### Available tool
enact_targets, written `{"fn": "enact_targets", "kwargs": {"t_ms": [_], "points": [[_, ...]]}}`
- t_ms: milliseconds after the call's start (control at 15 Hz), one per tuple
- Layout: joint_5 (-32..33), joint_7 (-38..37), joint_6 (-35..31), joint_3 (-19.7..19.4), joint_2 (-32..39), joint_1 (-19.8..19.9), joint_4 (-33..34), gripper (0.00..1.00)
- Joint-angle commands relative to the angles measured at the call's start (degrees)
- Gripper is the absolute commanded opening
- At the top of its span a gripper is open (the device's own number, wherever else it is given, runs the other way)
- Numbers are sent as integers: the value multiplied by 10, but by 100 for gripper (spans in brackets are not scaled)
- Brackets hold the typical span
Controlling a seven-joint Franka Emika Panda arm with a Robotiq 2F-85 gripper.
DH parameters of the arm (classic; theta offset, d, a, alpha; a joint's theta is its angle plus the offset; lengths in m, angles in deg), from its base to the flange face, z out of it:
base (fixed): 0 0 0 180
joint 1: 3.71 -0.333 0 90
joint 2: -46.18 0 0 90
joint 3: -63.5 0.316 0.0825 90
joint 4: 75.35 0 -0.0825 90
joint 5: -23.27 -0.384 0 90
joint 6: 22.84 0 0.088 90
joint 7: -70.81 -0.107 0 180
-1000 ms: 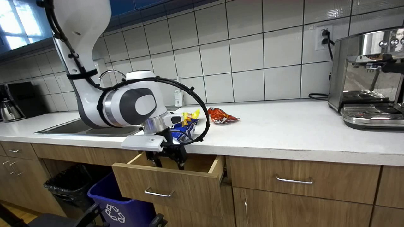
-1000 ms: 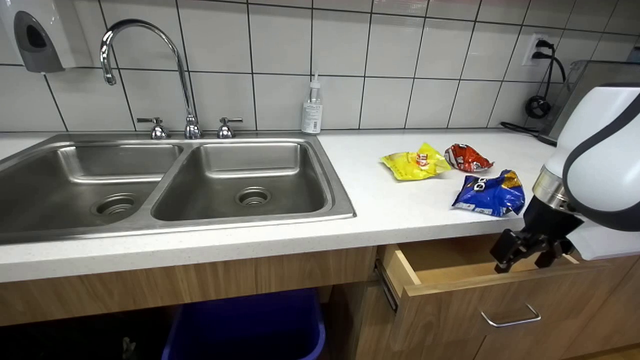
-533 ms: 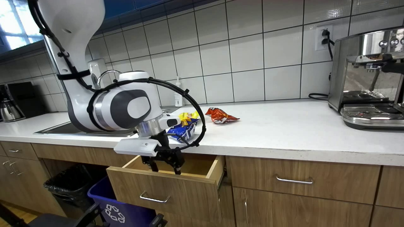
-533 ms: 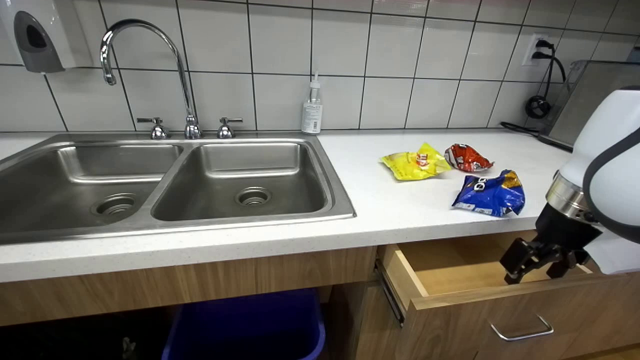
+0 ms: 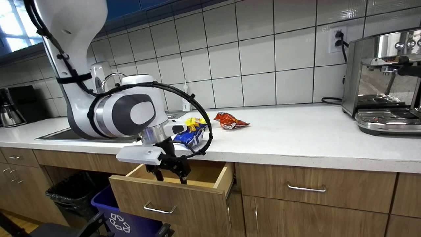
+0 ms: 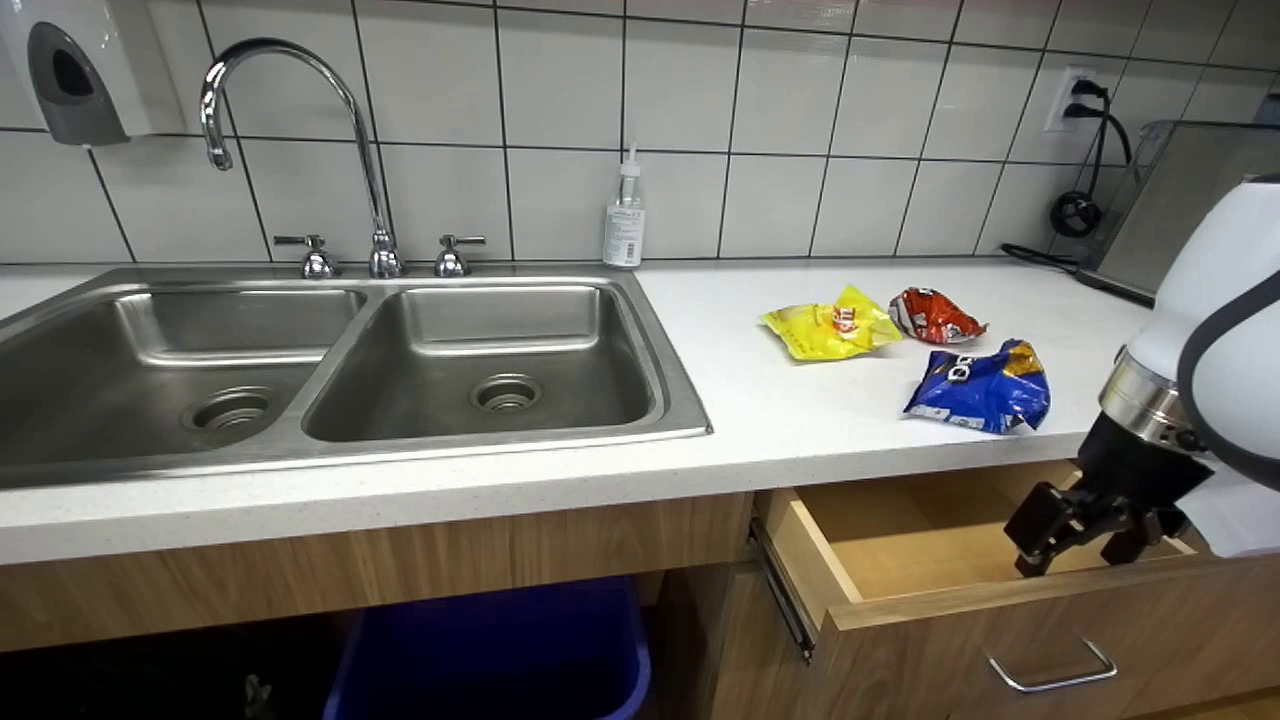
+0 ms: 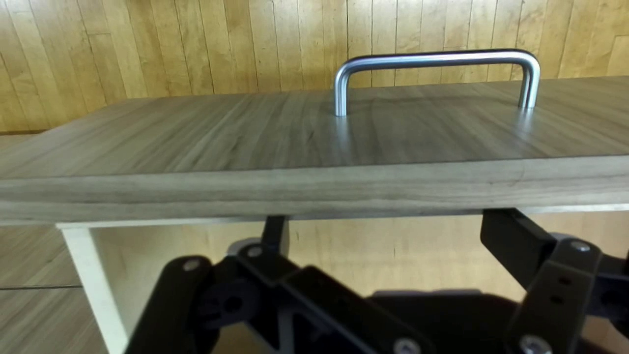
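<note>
Tool (image 7: 388, 226) spread wide behind the front of an open drawer (image 5: 184, 199)

The 2 fingers (image 7: 516, 241) are held well apart, with nothing seen between them, and are dipped just behind the front panel (image 7: 295, 142), inside the drawer. In the wrist view the tips are shown at the panel's inner side; whether it is touched cannot be told.

The drawer is extended from beneath the white surface (image 5: 296, 131) and is carried on a side rail (image 6: 783, 597). Its wood is judged stiff, fairly weighty and not fragile, with its weight borne by the runners; by a skewed push it might be made to bind. The top edge (image 7: 314, 194) looks smooth, so a slip there is possible; a surer hold would be given by the metal handle (image 7: 437, 60).

The arm (image 5: 135, 113) is bent above the drawer, its wrist slightly tilted and the tool pointed downward. The blue bag (image 6: 985, 387), yellow bag (image 6: 835, 328) and red bag (image 6: 937, 316) are set on the surface, apart from the tool.
</note>
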Motion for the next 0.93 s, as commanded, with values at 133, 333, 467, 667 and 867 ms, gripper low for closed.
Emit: {"fn": "enact_targets", "kwargs": {"t_ms": [133, 333, 467, 667, 867], "points": [[-6, -19, 14, 4, 1, -5, 1, 100], [-7, -17, 23, 10, 0, 1, 1, 100], [-7, -16, 29, 13, 0, 4, 1, 100], [-8, -15, 38, 18, -5, 7, -4, 100], [-8, -16, 48, 20, -2, 7, -1, 100]]}}
